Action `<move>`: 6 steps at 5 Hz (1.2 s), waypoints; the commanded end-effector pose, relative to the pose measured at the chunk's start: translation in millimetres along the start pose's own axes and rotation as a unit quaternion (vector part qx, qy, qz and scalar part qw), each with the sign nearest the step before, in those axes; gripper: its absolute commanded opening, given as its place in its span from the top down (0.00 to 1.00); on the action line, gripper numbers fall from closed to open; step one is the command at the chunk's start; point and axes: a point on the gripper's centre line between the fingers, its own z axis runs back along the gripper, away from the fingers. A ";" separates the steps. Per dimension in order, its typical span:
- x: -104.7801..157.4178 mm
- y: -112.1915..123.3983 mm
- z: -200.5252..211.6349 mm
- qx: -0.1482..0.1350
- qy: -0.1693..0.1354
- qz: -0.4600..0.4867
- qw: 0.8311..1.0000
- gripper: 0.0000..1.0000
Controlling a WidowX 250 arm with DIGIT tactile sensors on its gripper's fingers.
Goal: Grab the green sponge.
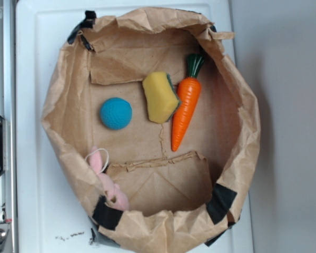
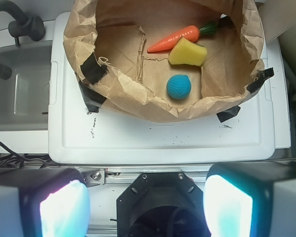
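Quick count from my end: I've got one brown paper bag (image 1: 237,132) with its sides rolled down, sitting on one white bench (image 2: 163,143). Inside it I count four things total: one green sponge (image 1: 160,97) (yellow foam, thin green edge showing), one orange toy carrot (image 1: 185,108) with a green top, one teal-blue ball (image 1: 116,113), and one pink soft toy (image 1: 111,188) tucked against the bag wall, which I only see in the exterior view. Black tape patches (image 1: 106,213) on the bag: I make out four in the exterior view. One sink (image 2: 19,94) beside the bench. One end effector (image 2: 145,207), two fingers (image 2: 64,210) lit up at the bottom of the wrist view.
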 end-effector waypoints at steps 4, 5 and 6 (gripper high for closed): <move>25.1 1.0 -1.1 -0.001 -0.027 0.039 0.999 0.00; 25.1 1.0 -1.1 -0.001 -0.027 0.039 0.999 0.00; 25.1 1.0 -1.1 -0.001 -0.027 0.039 0.999 0.00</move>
